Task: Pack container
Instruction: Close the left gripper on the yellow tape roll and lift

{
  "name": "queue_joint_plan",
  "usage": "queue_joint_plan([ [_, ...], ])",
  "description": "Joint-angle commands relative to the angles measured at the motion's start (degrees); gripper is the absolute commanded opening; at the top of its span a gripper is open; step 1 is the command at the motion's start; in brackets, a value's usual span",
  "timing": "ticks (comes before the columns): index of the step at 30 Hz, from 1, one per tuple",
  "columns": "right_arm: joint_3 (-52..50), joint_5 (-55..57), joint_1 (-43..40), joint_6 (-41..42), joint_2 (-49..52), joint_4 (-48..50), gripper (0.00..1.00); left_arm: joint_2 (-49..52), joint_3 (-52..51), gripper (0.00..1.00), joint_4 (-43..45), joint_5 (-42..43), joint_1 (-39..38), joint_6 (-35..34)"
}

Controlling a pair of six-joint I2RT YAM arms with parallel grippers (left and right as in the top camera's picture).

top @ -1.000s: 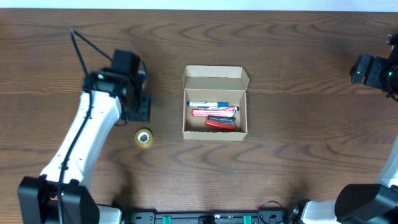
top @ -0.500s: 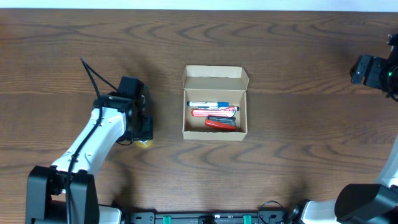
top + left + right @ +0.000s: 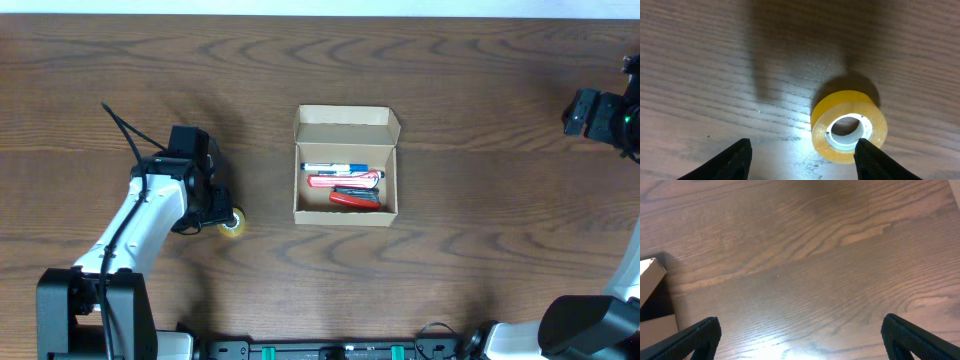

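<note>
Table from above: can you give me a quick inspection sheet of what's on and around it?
Surface: dark wood-grain table.
Job's things: cardboard box open, flap folded back, pens lying inside; yellow tape roll flat on the table, left of the box.
Clutter: nothing seen.
Grippers: left gripper open, low at the tape roll; right gripper open, holding nothing, far right.
Cables: black cable looping off the left arm.
Surroundings: pale strip beyond the far edge.
</note>
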Motion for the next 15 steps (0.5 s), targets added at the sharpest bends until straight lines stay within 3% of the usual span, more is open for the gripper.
queue_joint_plan([
  [1, -0.11, -0.44, -0.35, -0.22, -0.09, -0.22, 0.99, 0.09, -0.26, 0.66, 0.20, 0.63, 0.17, 0.87],
  [15, -0.11, -0.44, -0.35, -0.22, -0.09, -0.20, 0.99, 0.09, -5.31, 0.67, 3.21, 2.10, 0.17, 0.81],
])
